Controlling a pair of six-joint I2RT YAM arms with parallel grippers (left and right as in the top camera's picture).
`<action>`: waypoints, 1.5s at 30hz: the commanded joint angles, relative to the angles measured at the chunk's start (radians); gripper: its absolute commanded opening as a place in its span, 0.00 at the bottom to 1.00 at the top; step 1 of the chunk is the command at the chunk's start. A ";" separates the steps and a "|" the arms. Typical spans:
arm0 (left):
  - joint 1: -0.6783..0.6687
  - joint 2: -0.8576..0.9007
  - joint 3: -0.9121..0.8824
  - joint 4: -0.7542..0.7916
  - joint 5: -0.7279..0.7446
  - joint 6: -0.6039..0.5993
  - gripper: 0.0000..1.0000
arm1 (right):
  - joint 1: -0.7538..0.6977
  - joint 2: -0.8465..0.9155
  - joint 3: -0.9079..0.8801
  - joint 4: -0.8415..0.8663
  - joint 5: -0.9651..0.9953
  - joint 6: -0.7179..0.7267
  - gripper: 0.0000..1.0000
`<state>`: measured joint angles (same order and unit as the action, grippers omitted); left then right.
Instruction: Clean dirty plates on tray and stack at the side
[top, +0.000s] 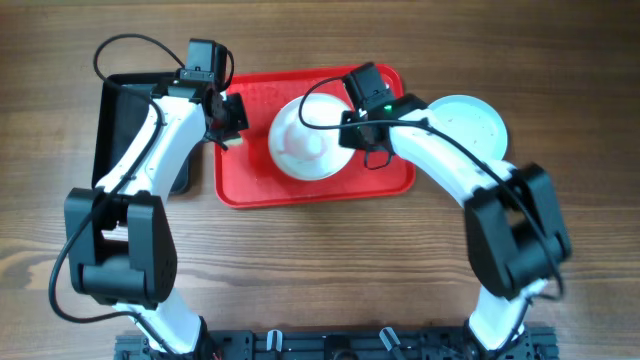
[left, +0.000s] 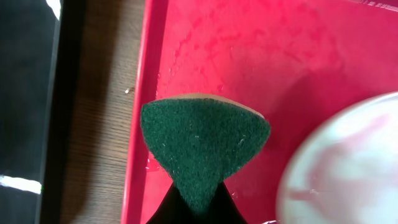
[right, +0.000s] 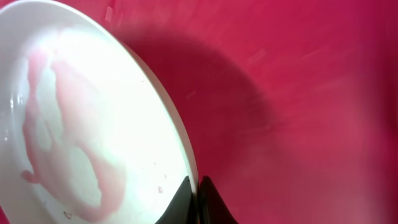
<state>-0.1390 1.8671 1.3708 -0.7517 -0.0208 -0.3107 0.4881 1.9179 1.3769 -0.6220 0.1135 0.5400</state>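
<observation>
Looking down from overhead, the red tray (top: 240, 185) lies on the wooden tabletop (top: 320, 270), with a black tray (top: 115, 120) just beside its left end. A white plate (top: 300, 145) sits on the red tray, near the middle. The right end effector (top: 350, 135) meets this plate at its right rim. A second, pale plate (top: 475, 120) lies on the tabletop just past the tray's right end, its near-left part hidden under the right arm (top: 440, 160). The left end effector (top: 228, 125) hangs over the tray's left rim; what it carries is too small to make out from here. Faint pale marks on the tray floor near its far left corner cannot be read as writing or wetness.

From the left wrist, the left end effector (left: 194, 208) is closed on a green scouring pad (left: 202, 143), which fans out above the dark fingertips and covers most of them. The pad hangs over the tray's wet floor, close to the left rim. A strip of wood separates that rim from the black tray. The white plate shows as a blur at lower right, cut off by the frame.

From the right wrist, the right end effector (right: 198, 200) is clamped on the white plate's rim, one finger on each side. Pinkish-red smears run across the plate's face. A dark shadow falls on the tray beside the rim. Much of the plate is cut off at left and bottom.
</observation>
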 joint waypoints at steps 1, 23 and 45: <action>0.004 0.032 -0.014 0.017 0.040 -0.042 0.04 | 0.058 -0.079 -0.003 -0.031 0.381 -0.081 0.04; 0.004 0.050 -0.015 0.037 0.058 -0.042 0.04 | 0.177 -0.100 -0.058 -0.021 0.432 0.163 0.04; 0.004 0.050 -0.015 0.037 0.058 -0.041 0.04 | 0.005 0.106 -0.083 0.210 -0.190 -0.009 0.43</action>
<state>-0.1390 1.9018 1.3640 -0.7174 0.0254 -0.3367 0.5426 1.9751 1.2961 -0.4538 0.0952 0.6819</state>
